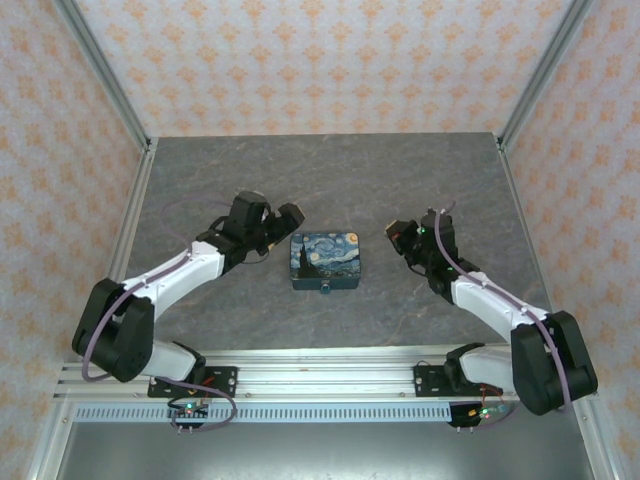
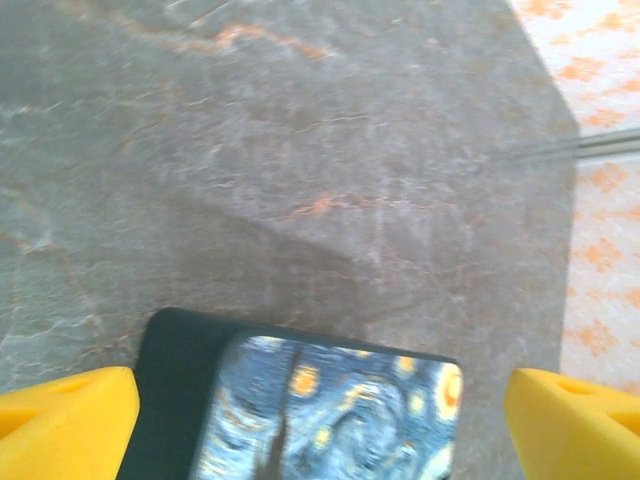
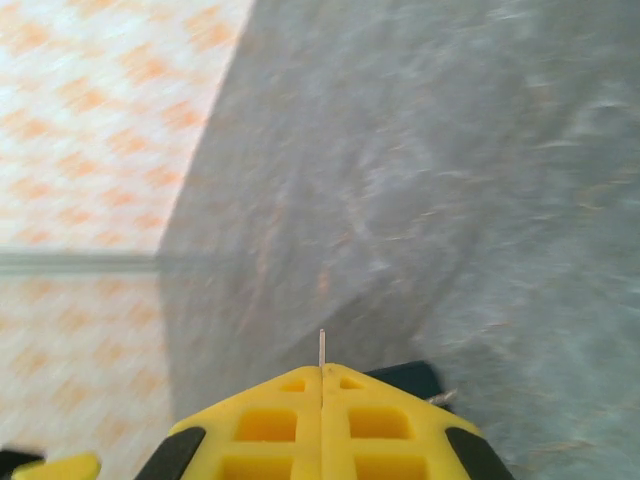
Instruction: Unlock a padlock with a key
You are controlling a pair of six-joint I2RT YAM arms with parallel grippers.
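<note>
From above, the starry-night box [image 1: 326, 261] lies mid-counter [image 1: 330, 170] between both arms. The left end effector [image 1: 282, 228] is just beside its left edge, and the right end effector [image 1: 398, 236] is near its right. Left wrist: yellow fingers [image 2: 60, 425] spread wide, with the box lying between them. Right wrist: fingers [image 3: 300, 420] pressed closed over grey counter.

Grey marbled table [image 1: 330, 170] ringed by orange-patterned walls [image 1: 300, 60].
</note>
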